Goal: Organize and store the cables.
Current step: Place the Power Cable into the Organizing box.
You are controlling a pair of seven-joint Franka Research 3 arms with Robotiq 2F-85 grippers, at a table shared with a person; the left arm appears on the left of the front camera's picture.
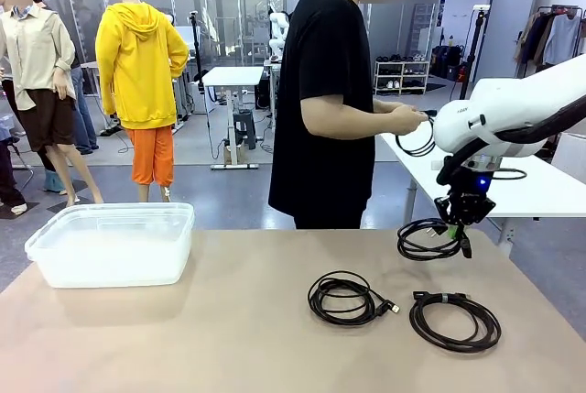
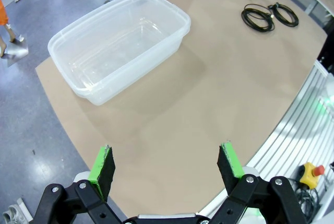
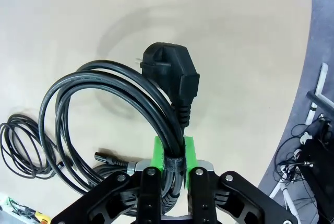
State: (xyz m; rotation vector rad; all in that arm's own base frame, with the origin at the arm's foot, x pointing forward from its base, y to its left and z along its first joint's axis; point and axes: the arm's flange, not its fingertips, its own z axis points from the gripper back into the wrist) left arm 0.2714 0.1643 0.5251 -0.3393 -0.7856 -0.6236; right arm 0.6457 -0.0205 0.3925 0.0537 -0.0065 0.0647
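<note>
Transport is the step in hand. On the tan table (image 1: 229, 338) the clear plastic bin (image 1: 110, 263) sits left, well apart from the coiled power cord (image 3: 112, 72) hanging over the far right side. The right gripper (image 3: 175, 155) pinches its bunched strands, seemingly at a tie (image 3: 175, 163), plug (image 3: 175, 75) just beyond the jaws. Next: carry it over the bin, then release. The left gripper (image 2: 167, 161) stands spread, empty.

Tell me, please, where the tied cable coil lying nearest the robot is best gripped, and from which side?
Grip the tied coil at its tie, on the far arc, where the strands are bundled tight. It lies flat on the table, so probably come straight down from above, jaws across the bundle.
</note>
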